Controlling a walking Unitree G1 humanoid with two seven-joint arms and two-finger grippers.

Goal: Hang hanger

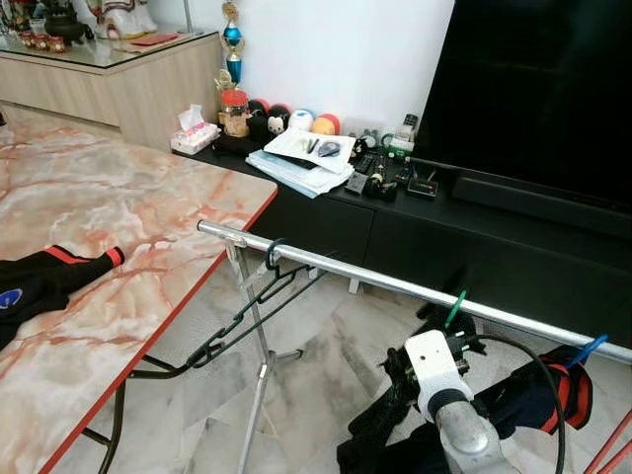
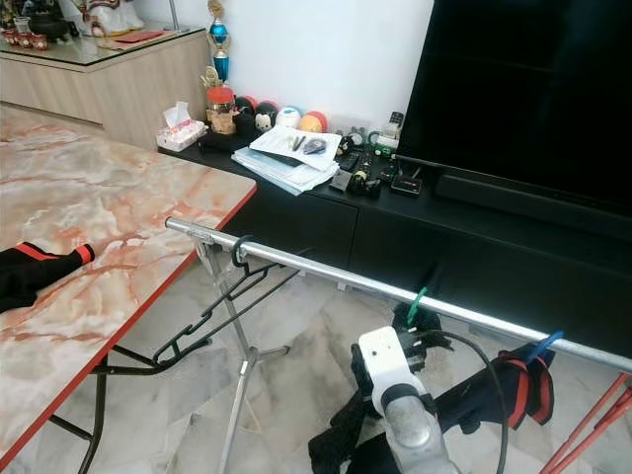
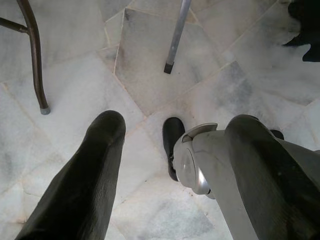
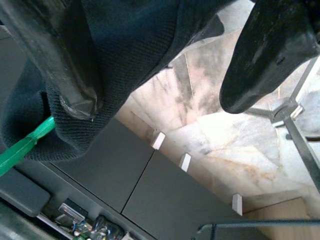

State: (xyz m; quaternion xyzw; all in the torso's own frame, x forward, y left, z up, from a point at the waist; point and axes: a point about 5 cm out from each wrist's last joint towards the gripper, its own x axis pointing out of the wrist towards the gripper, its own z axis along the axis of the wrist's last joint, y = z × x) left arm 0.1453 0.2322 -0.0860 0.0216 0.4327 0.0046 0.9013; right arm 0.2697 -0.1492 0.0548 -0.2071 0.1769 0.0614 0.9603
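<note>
A metal rail [image 1: 395, 284] runs from the table's corner toward the right. An empty black hanger [image 1: 259, 296] hangs near the rail's left end. Further along, a green hanger [image 1: 454, 307] carries a black garment [image 1: 380, 434]. My right arm reaches out to the front of that garment. In the right wrist view my right gripper [image 4: 162, 102] is open, one finger [image 4: 70, 75] pressed against the dark cloth [image 4: 140, 40], with the green hanger [image 4: 25, 145] beside it. My left gripper [image 3: 177, 125] hangs open over the floor.
A blue hanger [image 1: 590, 348] with a black-and-red garment [image 1: 553, 390] hangs at the rail's right end. The marble table [image 1: 118, 217] on the left bears a dark garment [image 1: 44, 281]. A black TV console [image 1: 326, 222] and a TV [image 1: 543, 89] stand behind. The rack's leg [image 1: 259, 365] stands on the tiles.
</note>
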